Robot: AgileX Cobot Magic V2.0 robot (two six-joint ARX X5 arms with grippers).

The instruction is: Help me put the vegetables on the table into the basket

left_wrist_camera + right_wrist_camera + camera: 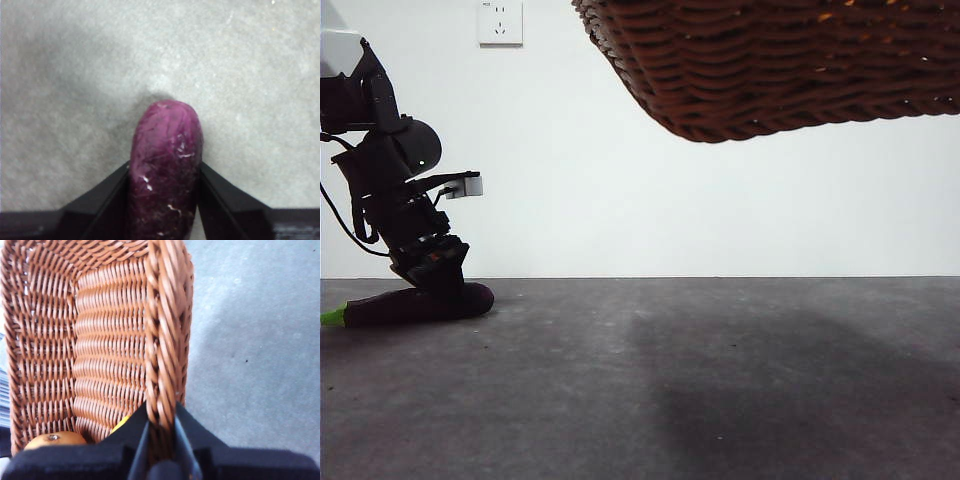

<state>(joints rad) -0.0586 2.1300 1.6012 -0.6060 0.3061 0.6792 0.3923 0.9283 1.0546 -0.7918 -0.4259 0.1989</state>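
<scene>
Reddish-brown wicker fills the top right of the front view, where the basket (770,70) is held up in the air, well clear of the table (720,380). Its braided rim is pinched between the nearly closed jaws of the right gripper (161,427). Inside the basket, the orange-brown vegetable (52,440) and a sliver of the yellow one (120,424) are seen near the gripped wall. At the far left, the dark purple eggplant (415,305) is laid on the table, its green stem pointed left. It is clasped at its sides by the left gripper (165,190), whose jaws are closed against it.
</scene>
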